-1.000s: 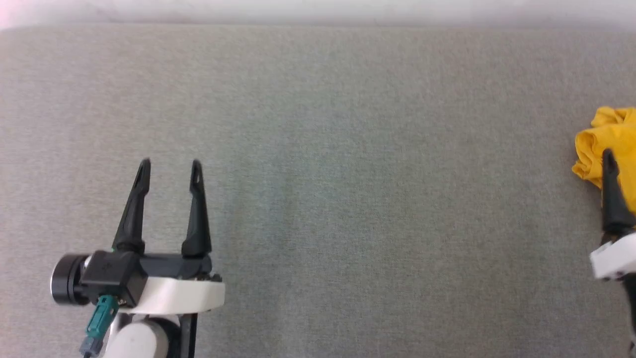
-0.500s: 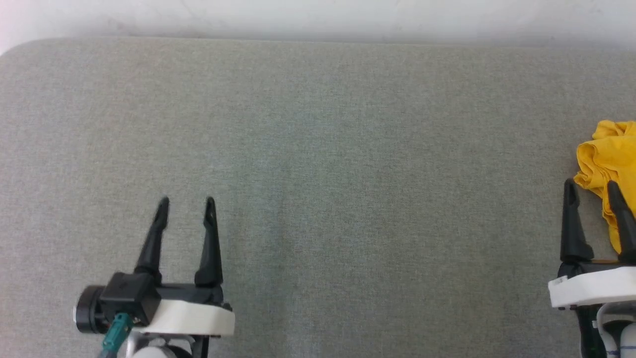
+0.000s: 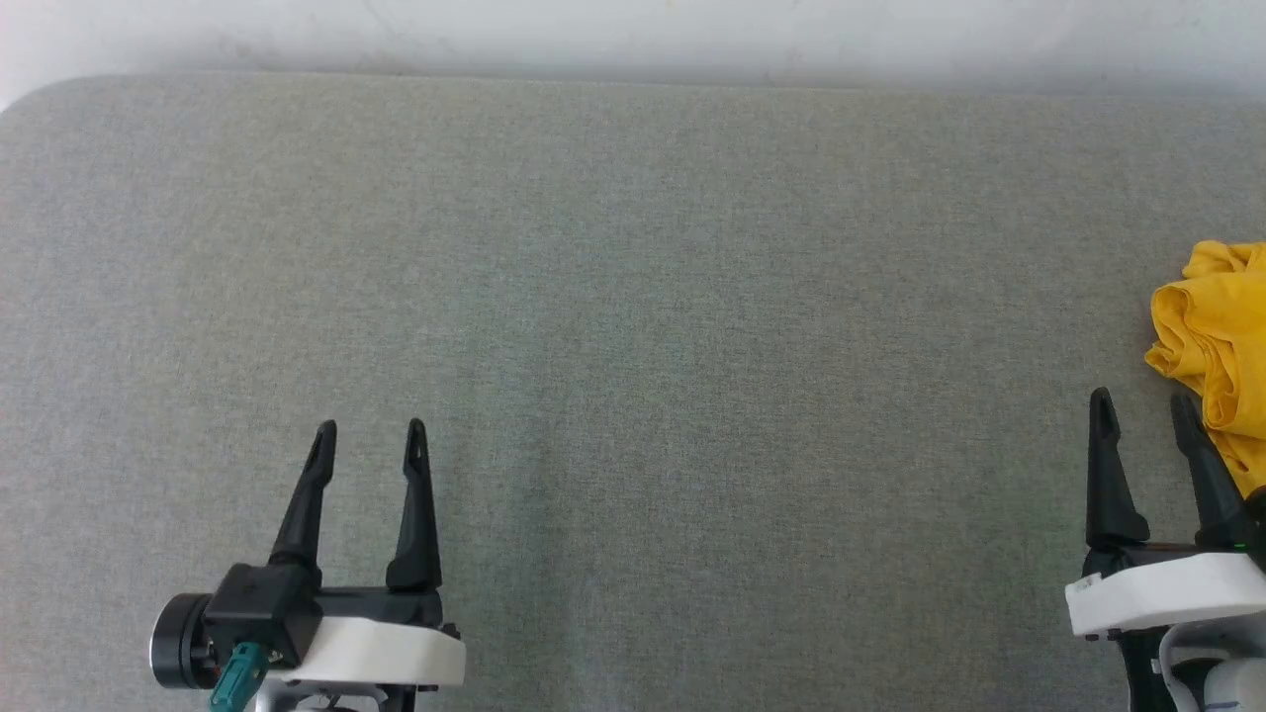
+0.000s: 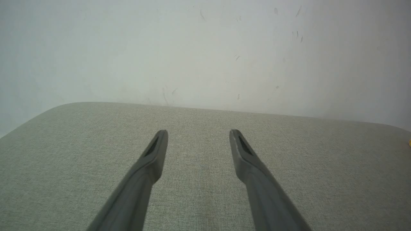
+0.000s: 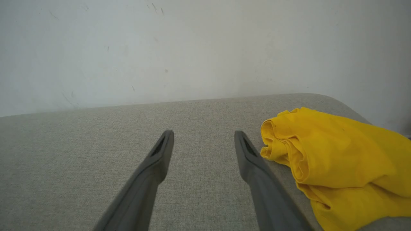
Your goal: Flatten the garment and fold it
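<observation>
The garment (image 3: 1219, 336) is a bright yellow crumpled heap at the right edge of the head view, partly cut off by the frame. In the right wrist view the garment (image 5: 340, 157) lies bunched on the grey surface just right of my right finger. My right gripper (image 3: 1142, 410) (image 5: 204, 134) stands open beside the heap's near-left edge, with nothing between its fingers. My left gripper (image 3: 369, 433) (image 4: 198, 133) hovers open and empty over bare grey fabric at the lower left, far from the garment.
The grey fabric-covered surface (image 3: 633, 316) spans the head view, with rounded far corners. A pale wall (image 3: 633, 35) runs along its far edge. A tiny yellow speck (image 4: 409, 143) of cloth shows at the left wrist view's right border.
The head camera has shifted, bringing more of the far wall and rounded corner into view. Both grippers sit lower in the picture, and the right gripper's two fingers now show, left of the garment.
</observation>
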Robot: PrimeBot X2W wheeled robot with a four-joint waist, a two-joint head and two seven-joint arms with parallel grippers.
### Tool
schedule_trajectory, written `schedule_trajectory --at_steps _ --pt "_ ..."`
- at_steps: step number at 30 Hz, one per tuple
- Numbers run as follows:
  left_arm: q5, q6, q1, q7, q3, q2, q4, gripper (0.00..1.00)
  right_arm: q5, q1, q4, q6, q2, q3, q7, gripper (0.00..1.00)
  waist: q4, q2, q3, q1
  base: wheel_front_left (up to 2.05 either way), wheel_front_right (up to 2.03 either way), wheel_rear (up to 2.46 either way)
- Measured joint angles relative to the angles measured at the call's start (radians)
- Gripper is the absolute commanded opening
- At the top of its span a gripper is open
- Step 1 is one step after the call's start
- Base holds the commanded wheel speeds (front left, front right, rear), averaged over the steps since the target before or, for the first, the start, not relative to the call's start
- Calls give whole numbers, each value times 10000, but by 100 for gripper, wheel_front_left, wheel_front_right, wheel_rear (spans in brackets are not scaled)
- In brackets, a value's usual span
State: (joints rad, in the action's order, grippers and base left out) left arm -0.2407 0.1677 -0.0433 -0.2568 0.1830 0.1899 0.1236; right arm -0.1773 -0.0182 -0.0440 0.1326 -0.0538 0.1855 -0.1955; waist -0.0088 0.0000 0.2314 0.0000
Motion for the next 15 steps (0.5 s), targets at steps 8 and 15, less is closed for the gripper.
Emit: schedule_trajectory --at_steps 8,15 --pt "213 -173 5 13 -123 -92 88 0 0 -1 -19 2 -8 10 12 0 20 0 32 1 0 0 0" --pt "221 -186 7 115 -151 -102 54 0 23 -1 -17 2 -10 -23 100 0 23 0 -71 1 0 0 0"
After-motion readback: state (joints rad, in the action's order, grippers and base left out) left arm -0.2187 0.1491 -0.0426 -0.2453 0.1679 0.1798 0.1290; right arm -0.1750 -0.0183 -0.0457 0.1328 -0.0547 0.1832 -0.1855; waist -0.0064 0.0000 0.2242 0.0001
